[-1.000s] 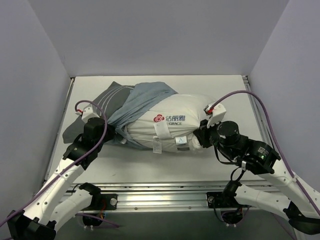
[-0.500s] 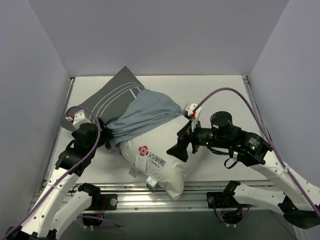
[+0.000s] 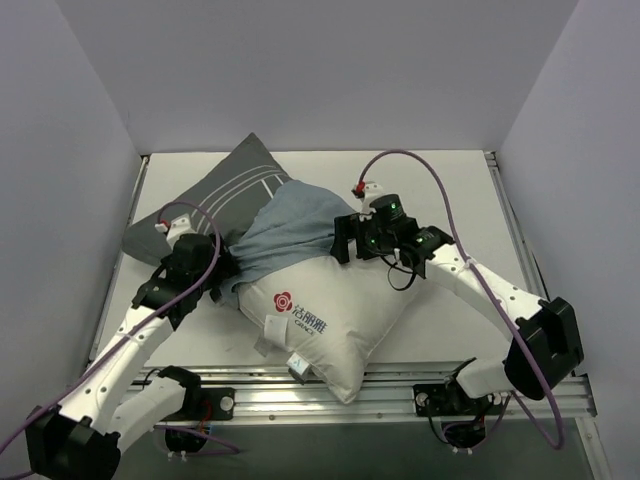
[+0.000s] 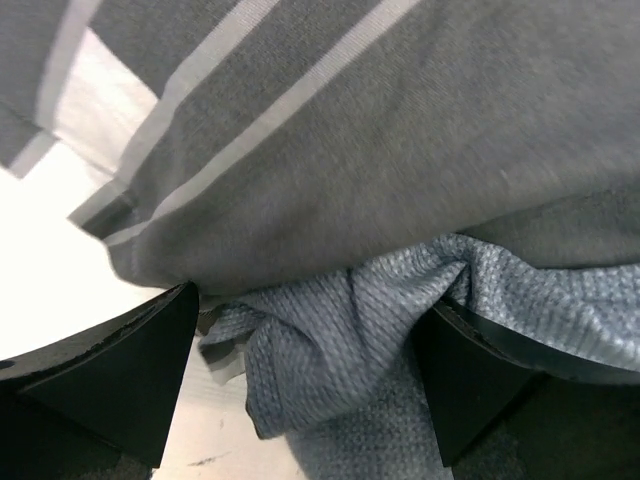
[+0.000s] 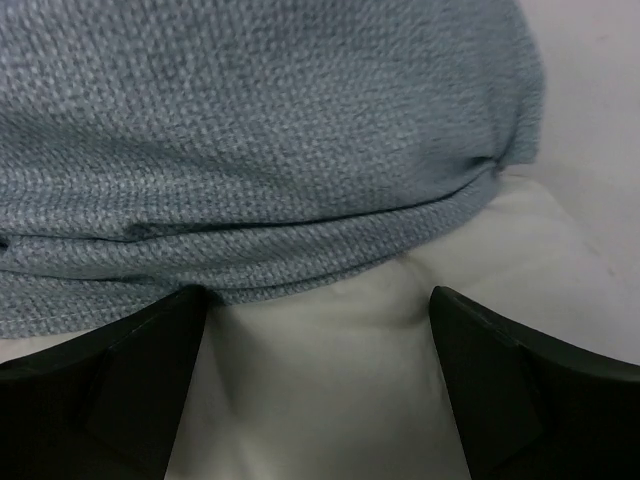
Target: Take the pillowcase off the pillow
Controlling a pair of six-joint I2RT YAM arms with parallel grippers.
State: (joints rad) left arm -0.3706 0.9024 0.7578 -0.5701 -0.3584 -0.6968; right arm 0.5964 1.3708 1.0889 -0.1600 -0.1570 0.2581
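Counted on one white tabletop (image 3: 455,195): one big, puffy, white pillow (image 3: 335,320), just ahead of the right fingers (image 5: 110,390); one soft cloth pillowcase (image 3: 225,195), dark grey with white stripes outside, blue-grey inside, bunched ahead of and between the left fingers (image 4: 110,385).

Two white-and-black robot arms, left arm (image 3: 125,350) and right arm (image 3: 485,285). One left gripper (image 4: 310,360), one right gripper (image 5: 320,370), two black fingers apiece, four in all.

Two purple cables, left cable (image 3: 186,204) and right cable (image 3: 400,152), one looped behind each pair of fingers.

One round red logo (image 3: 286,301) on the pillow.
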